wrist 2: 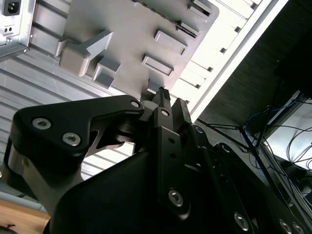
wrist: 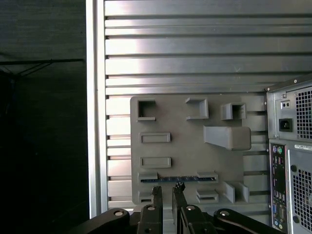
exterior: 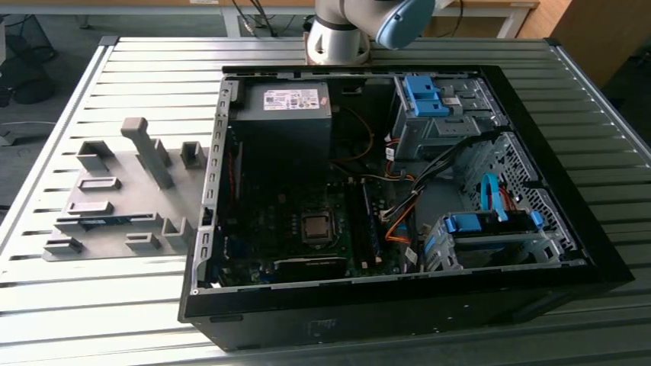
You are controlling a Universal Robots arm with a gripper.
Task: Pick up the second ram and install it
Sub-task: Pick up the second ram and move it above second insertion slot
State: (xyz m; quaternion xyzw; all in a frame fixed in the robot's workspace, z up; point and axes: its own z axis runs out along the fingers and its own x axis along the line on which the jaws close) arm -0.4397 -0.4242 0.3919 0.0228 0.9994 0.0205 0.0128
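Hovering above grey holder plate [wrist: 187, 146], gripper [wrist: 166, 189] fingers [wrist: 156, 195] narrowly apart, empty: approach step; second ram [wrist: 178, 179] sits in plate's slot, grasp prob. needs fingers straddling it.

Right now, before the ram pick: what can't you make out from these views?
1. Second ram: in the first wrist view, just a thin blue edge in the grey holder plate; chips and label are too small to see.
2. Memory slots: in the exterior view, too dark and small to tell whether a stick is seated.
3. Arm: in the exterior view, cut off by the top edge.
4. In the second wrist view, the gripper covers part of the plate.
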